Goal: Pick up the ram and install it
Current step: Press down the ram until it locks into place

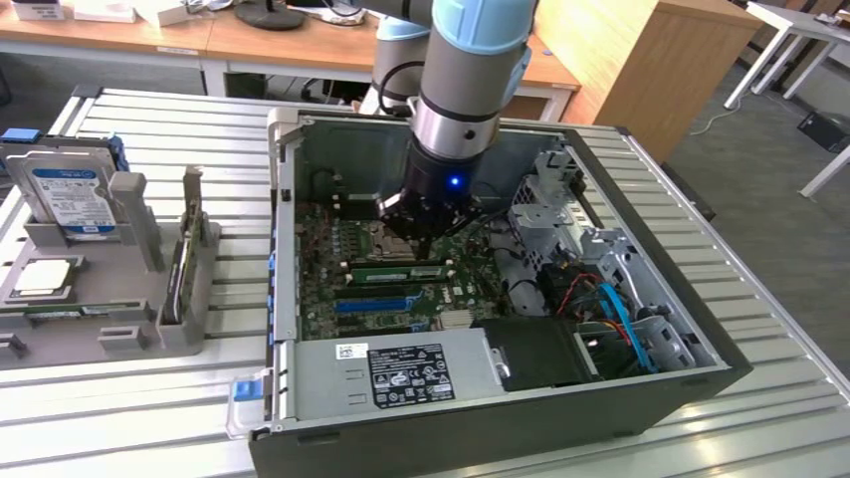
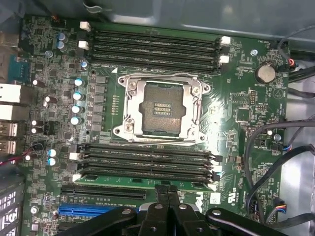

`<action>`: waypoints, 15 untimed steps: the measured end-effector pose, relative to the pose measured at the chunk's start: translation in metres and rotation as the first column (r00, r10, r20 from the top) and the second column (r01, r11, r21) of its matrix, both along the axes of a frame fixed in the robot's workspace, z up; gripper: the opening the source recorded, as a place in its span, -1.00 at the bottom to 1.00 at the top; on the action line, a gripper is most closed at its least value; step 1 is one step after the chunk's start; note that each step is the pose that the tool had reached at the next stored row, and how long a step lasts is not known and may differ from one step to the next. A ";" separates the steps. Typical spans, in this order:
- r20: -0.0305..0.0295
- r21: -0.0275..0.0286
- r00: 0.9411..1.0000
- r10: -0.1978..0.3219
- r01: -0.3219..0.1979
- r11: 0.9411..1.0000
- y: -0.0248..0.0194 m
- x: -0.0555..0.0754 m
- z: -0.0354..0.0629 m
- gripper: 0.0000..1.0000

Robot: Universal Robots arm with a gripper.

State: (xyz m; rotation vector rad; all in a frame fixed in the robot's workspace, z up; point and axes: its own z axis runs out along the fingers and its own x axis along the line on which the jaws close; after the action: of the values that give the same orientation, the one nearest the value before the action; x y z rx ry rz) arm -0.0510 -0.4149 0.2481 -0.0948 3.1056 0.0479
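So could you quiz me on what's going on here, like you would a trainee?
1. True or false: the silver hard drive with a blue label stands outside the open black computer case.
2. The black gripper is nearest to: A) the black power supply with the white sticker; B) the long, thin green ram stick lying along a motherboard slot; C) the grey rack beside the case.
3. Fill in: long black memory slots run along ___ sides of the square silver processor socket.

Key: 1 true; 2 B; 3 two.
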 end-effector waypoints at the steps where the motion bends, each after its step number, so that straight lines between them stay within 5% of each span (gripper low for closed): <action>1: 0.000 0.000 1.000 -0.002 0.002 1.000 0.0002 0.000 0.0000 -0.79; 15: 0.001 -0.002 0.999 -0.040 0.040 0.999 0.0006 -0.009 0.0000 -0.79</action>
State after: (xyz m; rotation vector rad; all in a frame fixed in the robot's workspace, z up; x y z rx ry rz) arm -0.0595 -0.4142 0.2480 -0.0335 3.1057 0.0444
